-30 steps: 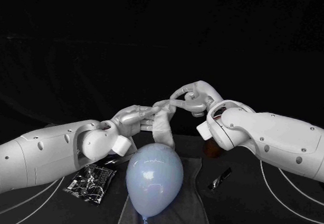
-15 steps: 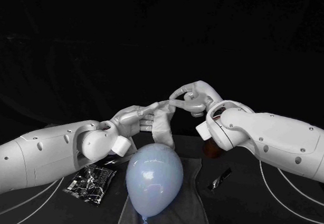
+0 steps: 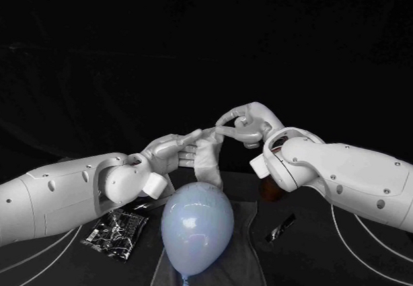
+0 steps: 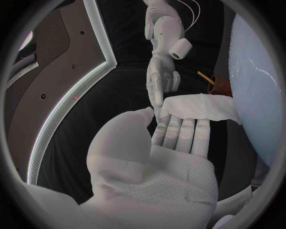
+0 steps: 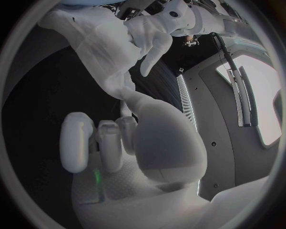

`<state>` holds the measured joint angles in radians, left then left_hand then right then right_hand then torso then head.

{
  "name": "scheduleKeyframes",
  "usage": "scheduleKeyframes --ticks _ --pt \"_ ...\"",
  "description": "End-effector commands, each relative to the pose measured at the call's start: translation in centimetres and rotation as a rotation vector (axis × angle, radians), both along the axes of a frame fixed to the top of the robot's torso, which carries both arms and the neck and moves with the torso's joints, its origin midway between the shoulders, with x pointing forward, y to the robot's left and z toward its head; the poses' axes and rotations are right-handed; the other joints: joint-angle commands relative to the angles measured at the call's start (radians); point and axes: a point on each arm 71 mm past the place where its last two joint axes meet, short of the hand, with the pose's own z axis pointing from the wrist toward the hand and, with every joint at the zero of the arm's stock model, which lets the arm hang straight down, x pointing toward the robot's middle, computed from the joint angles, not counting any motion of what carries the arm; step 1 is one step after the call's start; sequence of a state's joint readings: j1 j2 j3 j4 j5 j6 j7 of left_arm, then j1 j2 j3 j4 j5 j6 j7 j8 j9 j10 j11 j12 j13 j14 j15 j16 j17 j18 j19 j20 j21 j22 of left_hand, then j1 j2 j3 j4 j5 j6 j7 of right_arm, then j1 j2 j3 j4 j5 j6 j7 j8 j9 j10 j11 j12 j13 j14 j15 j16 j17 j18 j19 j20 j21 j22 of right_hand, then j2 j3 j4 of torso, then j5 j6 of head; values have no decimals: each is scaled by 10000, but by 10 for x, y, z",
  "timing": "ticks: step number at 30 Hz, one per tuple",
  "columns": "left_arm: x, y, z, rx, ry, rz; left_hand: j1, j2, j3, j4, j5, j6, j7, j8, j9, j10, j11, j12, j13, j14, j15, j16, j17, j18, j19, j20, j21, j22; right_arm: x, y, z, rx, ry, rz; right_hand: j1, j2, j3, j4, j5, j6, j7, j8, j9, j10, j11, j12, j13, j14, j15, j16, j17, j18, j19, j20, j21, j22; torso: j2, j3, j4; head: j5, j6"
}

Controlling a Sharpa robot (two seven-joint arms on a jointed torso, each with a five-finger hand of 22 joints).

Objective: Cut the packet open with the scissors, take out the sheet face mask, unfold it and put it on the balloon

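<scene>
Just above the balloon [image 3: 196, 226], at the middle of the head view, both hands had hold of the sheet face mask [image 3: 210, 167]. The mask hung as a pale, narrow, crumpled strip, and its lower end reached down to the balloon's top. The right hand [image 3: 247, 125], a little up and right of centre, pinched the strip's upper end with its fingers curled in around it. The left hand [image 3: 174, 155], lower and to the left, had its fingers stretched out nearly flat. In the left wrist view the mask lay across those fingertips with the thumb drawn in at its edge, so the hand held the sheet lightly rather than in a closed fist. The two hands were close together, and the right hand's fingertips came down to the mask just beyond the left hand's fingers.

The balloon, pale blue, lay lengthwise on a dark grey cloth [image 3: 244, 268] at the bottom centre, with its knot toward the lower edge. The packet [image 3: 116, 233] lay flat on the black table [image 3: 351, 277] at the lower left, just beside the cloth. A small strip off the packet lay at the cloth's right edge, below the right arm and well apart from the packet.
</scene>
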<state>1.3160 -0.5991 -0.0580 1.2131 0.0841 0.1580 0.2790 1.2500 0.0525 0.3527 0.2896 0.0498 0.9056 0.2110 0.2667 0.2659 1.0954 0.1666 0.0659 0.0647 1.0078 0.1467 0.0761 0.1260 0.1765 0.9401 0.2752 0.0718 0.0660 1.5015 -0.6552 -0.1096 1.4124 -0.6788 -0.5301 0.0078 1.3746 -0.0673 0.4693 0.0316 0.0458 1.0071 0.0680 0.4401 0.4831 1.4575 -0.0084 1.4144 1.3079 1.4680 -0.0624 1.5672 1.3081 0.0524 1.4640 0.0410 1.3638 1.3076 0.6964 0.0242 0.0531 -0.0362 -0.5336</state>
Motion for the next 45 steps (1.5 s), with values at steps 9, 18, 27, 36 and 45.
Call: scheduleKeyframes --ticks 9,18,27,36,45 --pt "0 1 2 -141 -77 60 1256 207 1318 -779 -1 53 -142 52 31 144 -98 -24 -4 -25 -69 -53 -4 97 -10 36 -4 -2 -1 2 1 39 -97 149 -65 39 62 -4 30 30 -6 54 12 227 13 -13 1415 1028 -64 36 2627 -112 357 -30 -23 2084 2 -1 3 -14 -10" --pt "0 2 2 -103 -153 148 1457 -45 2106 -1143 -4 152 -196 299 192 369 -150 1 0 10 -90 -40 -4 98 20 16 6 0 1 1 1 30 -96 110 -155 -11 96 -24 29 -75 3 68 15 31 24 -348 1171 1013 -55 6 2567 -73 287 -23 -224 2030 -8 -6 11 8 -49" --pt "-1 3 3 -103 -245 302 1375 -91 2373 -1154 -4 213 -225 474 301 549 -191 7 5 83 -124 -15 13 96 42 8 9 -1 2 3 -2 45 45 171 -775 -271 -194 212 26 -801 380 -392 -280 -1107 336 -2121 -82 901 193 -201 2173 83 -67 141 -1154 1780 5 -4 4 25 -62" --pt "0 5 3 -267 -250 398 1254 -66 2493 -1131 -2 223 -227 555 354 623 -200 2 6 78 -127 -26 14 93 25 16 -4 -5 5 2 -6 -16 292 219 -1136 -459 -531 510 25 -1341 748 -964 -648 -2238 666 -3715 -1247 639 489 -609 1453 275 -546 400 -2337 1462 -2 -4 3 17 -42" --pt "-1 5 4 -387 -248 342 1144 -36 2631 -1188 -3 143 -210 593 392 599 -185 -30 -2 24 -111 -58 5 91 -18 29 -27 -10 8 -1 -7 -19 379 72 -1065 -380 -528 521 26 -1288 746 -984 -681 -2207 672 -3653 -1229 642 506 -597 1475 275 -537 439 -2310 1469 -1 -5 -3 -8 -44"
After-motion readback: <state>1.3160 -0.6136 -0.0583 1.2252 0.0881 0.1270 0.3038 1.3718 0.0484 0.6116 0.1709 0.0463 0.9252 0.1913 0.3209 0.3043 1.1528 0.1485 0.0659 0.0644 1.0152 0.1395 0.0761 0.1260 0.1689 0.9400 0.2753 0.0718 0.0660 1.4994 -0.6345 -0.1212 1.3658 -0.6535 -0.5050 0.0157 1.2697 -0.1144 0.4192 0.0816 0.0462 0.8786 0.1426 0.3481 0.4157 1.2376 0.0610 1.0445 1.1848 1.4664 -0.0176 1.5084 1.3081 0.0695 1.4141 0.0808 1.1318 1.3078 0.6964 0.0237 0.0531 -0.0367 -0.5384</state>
